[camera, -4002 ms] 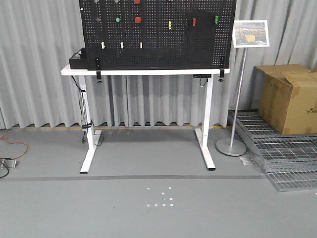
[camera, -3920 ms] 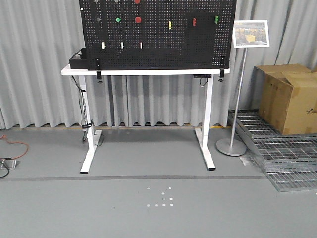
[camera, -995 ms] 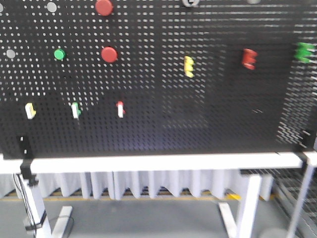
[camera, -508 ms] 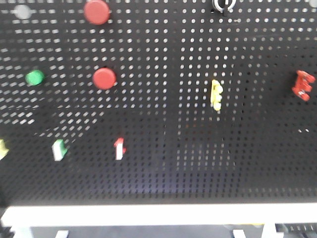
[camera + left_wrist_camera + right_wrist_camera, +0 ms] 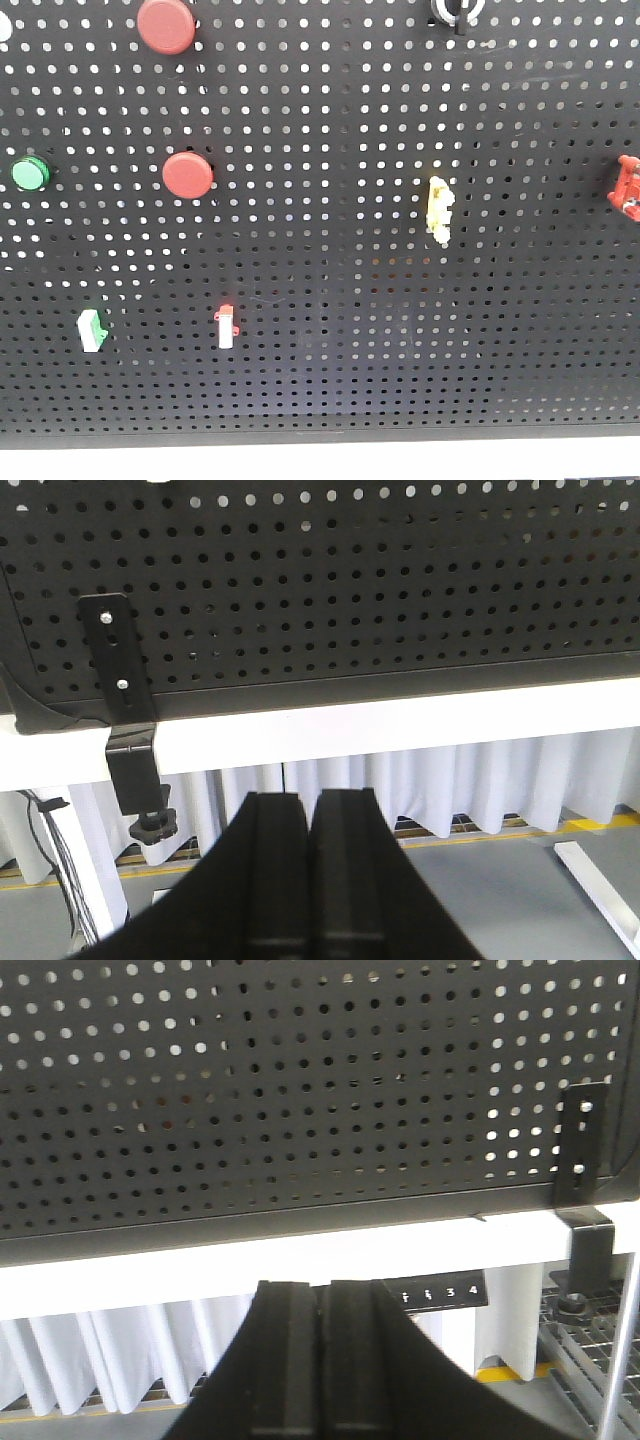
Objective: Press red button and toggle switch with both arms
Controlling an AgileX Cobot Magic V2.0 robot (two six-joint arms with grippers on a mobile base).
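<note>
- The front view is showing a black pegboard [image 5: 330,380] filling almost the whole picture, with a white strip of the counter [image 5: 300,462] lying along the bottom edge.
- The toggle switch [image 5: 456,10] is sitting at the very top of the board, right of the middle, partly cut off by the picture's edge.
- An upper red button [image 5: 166,25] is sitting at the top left, and a lower red button [image 5: 187,174] is sitting below it, just to its right.
- A green button [image 5: 30,172] is sitting left of the lower red button, near the picture's edge.
- A yellow switch [image 5: 438,208] is standing upright, below the toggle switch and well apart from it.
- The left pincer [image 5: 310,805] is keeping its fingers pressed together with nothing between them, pointing at the counter's edge below the board, beside a black clamp [image 5: 128,742].
- The right pincer [image 5: 327,1290] is likewise closed and gripping nothing, pointing at the counter's edge, next to a small keypad [image 5: 438,1293].
</note>
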